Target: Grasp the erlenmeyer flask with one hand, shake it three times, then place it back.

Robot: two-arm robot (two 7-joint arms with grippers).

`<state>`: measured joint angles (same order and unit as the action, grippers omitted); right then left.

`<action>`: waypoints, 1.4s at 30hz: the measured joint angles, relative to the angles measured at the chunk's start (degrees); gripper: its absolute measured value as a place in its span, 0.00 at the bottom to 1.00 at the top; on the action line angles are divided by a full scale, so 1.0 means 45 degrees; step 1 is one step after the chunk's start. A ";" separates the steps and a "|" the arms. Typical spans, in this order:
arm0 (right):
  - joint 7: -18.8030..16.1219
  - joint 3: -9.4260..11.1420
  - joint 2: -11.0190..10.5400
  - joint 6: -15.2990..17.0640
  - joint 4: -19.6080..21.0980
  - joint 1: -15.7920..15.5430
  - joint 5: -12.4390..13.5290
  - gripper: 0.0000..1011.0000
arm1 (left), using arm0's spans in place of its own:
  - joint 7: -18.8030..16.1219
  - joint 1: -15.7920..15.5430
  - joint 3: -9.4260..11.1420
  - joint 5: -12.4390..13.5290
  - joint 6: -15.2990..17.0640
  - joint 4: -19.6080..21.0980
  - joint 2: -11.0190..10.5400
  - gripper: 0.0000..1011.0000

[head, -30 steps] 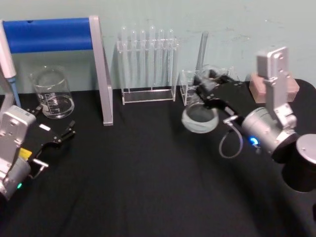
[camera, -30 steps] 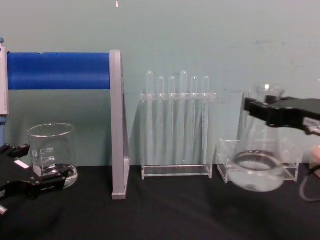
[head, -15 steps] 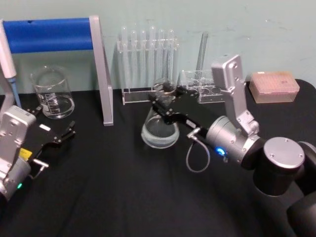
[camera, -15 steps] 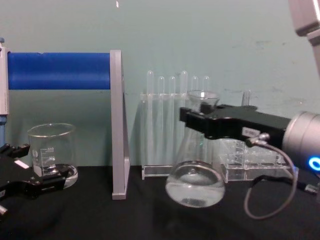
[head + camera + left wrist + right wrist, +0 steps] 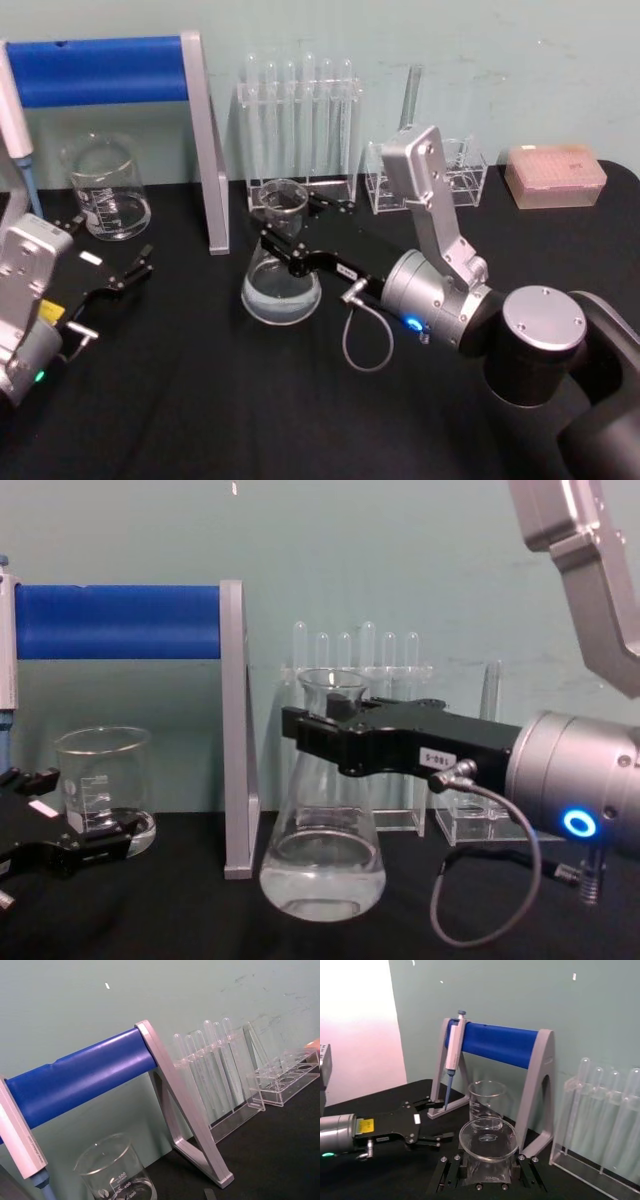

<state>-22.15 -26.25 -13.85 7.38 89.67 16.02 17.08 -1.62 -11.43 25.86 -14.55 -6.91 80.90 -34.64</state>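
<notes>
**Flask Held by the Neck, Low Over the Table**

The right gripper (image 5: 285, 246) was clamped on the neck of the erlenmeyer flask (image 5: 281, 290), its flat black jaws pressed against the glass just under the flared rim. The flask hung upright, left of the middle of the black table (image 5: 250, 410). A shallow pool of clear liquid appeared to lie in its wide base. Whether the base touched the table could not be told.

The grey upright of the blue-barred stand (image 5: 205, 140) stood near, at eleven o'clock from the flask, and the test-tube rack (image 5: 298, 140) at one o'clock. The beaker (image 5: 105, 190) was farther off at ten o'clock. The left gripper (image 5: 113, 240) lay parked at nine o'clock, well apart, its fingers spread.

Judged from this, the shake would go best as short side-to-side strokes with the neck held vertical. They should stay low and stop short of the stand's upright. The grip ought to stay firm until the base sat flat.
</notes>
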 joint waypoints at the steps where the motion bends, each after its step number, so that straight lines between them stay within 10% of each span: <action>1: -0.0007 -0.0033 -0.0003 0.0000 0.0001 0.0008 0.0011 0.44 | 0.0000 0.0000 0.0000 0.0000 0.0000 0.0000 0.0000 0.99; 11: 0.0252 0.0015 -0.0105 -0.0014 -0.0061 0.0092 0.0130 0.44 | 0.0000 0.0001 0.0000 -0.0001 0.0000 0.0000 0.0000 0.99; 42: 0.1803 0.2635 -0.0910 -0.0121 0.0178 -0.0588 0.0077 0.44 | 0.0000 0.0000 0.0000 0.0000 0.0000 0.0000 0.0000 0.99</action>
<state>-14.04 -14.40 -17.95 6.84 90.47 13.38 17.43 -1.62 -11.43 25.86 -14.55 -6.91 80.90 -34.65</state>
